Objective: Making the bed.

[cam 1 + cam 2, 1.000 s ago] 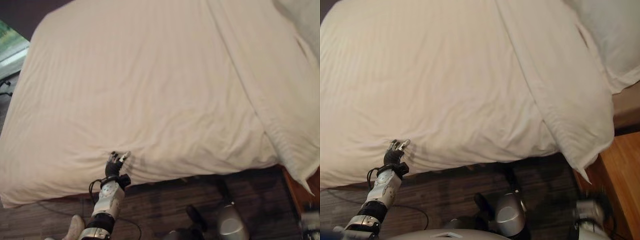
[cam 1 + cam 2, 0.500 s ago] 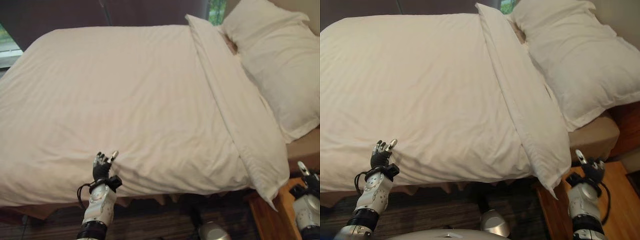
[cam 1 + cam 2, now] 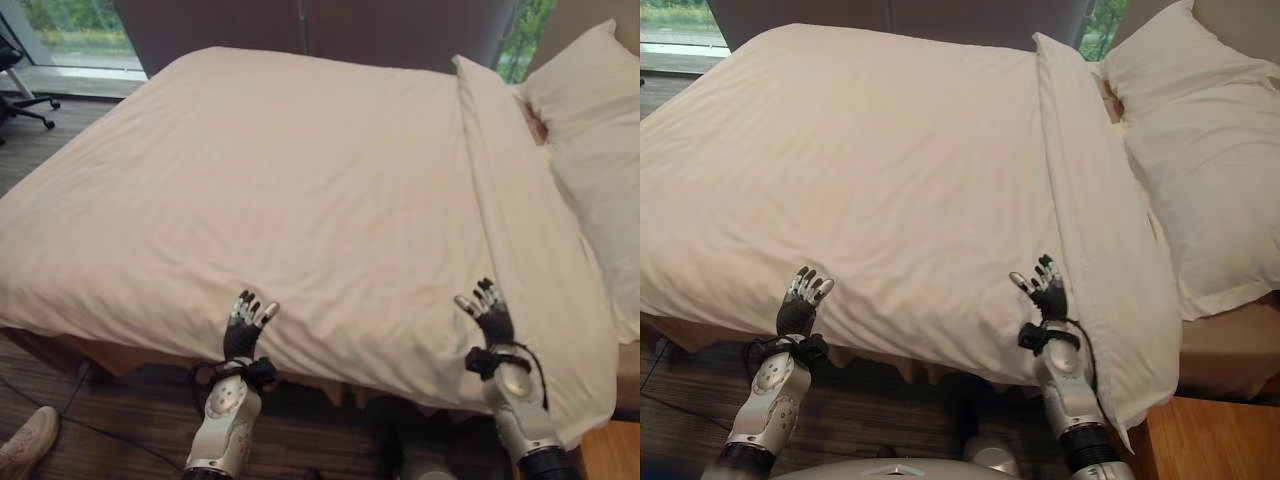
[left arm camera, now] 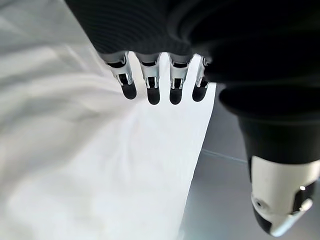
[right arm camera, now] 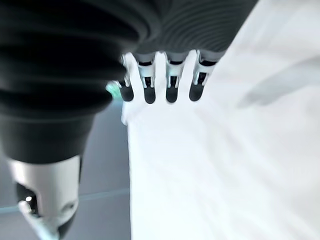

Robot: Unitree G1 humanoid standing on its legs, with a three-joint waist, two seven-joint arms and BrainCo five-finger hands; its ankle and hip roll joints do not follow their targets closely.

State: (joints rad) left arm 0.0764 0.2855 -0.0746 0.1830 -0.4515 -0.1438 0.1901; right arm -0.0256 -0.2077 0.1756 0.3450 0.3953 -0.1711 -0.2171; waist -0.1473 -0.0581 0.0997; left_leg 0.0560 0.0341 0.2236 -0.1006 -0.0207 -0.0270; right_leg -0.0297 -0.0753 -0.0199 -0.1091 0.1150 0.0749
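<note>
The fingers (image 4: 150, 82) of the left hand (image 3: 243, 325) are straight and spread a little, and they hold nothing. The fingers (image 5: 170, 82) of the right hand (image 3: 490, 312) are the same, straight and apart, with nothing in them. Both hands are up, low in the frame, with the tips pointing up the picture, toward the far side of the bed.

The duvet (image 3: 290, 190) is the big white cover, and it lies right past the fingers. Its near edge runs across the low part of the frame from left to right and hangs over the side of the bed (image 3: 1225, 350). The left hand is at the lower left part of that edge and the right hand at the lower right part. Both hands seem to be at the cloth or just over it. I cannot tell if they touch it.

The folded top of the duvet runs as a long band (image 3: 1090, 200) from the upper middle down to the lower right. The right hand is just beside this band, so it is the nearer hand for it. Two pillows (image 3: 1200, 150) lie at the upper right, past the band.

The duvet looks nearly flat, with small wrinkles by the near edge. I think the next move is to smooth or pull that edge. The cloth lies ahead of both hands.
</note>
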